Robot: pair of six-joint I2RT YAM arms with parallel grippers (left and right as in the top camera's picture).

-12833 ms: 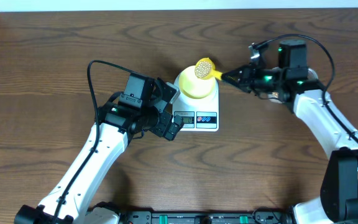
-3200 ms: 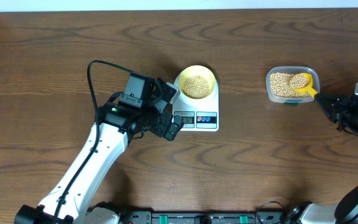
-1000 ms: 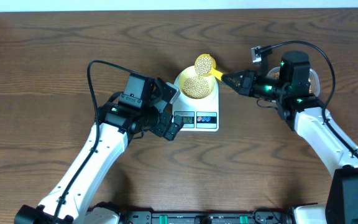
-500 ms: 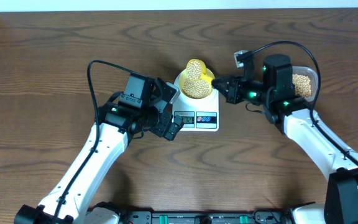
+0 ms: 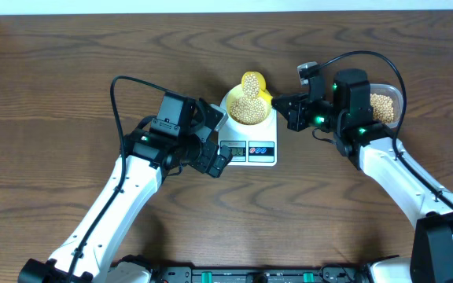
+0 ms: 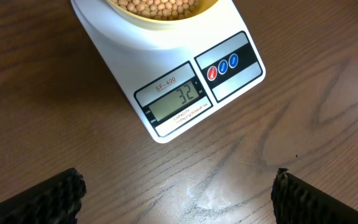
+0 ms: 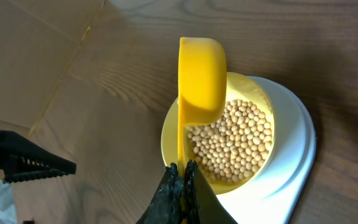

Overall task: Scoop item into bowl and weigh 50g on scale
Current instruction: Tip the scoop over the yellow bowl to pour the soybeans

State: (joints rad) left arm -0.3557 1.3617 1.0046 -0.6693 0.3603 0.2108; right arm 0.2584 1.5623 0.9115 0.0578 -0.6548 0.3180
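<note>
The white scale carries the pale yellow bowl, heaped with tan beans. My right gripper is shut on the handle of a bright yellow scoop, which is turned on its side over the bowl's far rim. In the right wrist view the scoop shows its back above the beans, and the right gripper pinches its thin handle. My left gripper stands open at the scale's left front corner. In the left wrist view the left gripper holds nothing, and the scale display reads 32.
A clear plastic tub with more beans sits at the right, partly behind my right arm. The wood table's back edge runs along the top of the overhead view. The left arm's black cable loops above the table.
My right gripper has carried the scoop left over the bowl and tipped it onto its side. The bean heap in the bowl has grown. The left arm has not moved.
</note>
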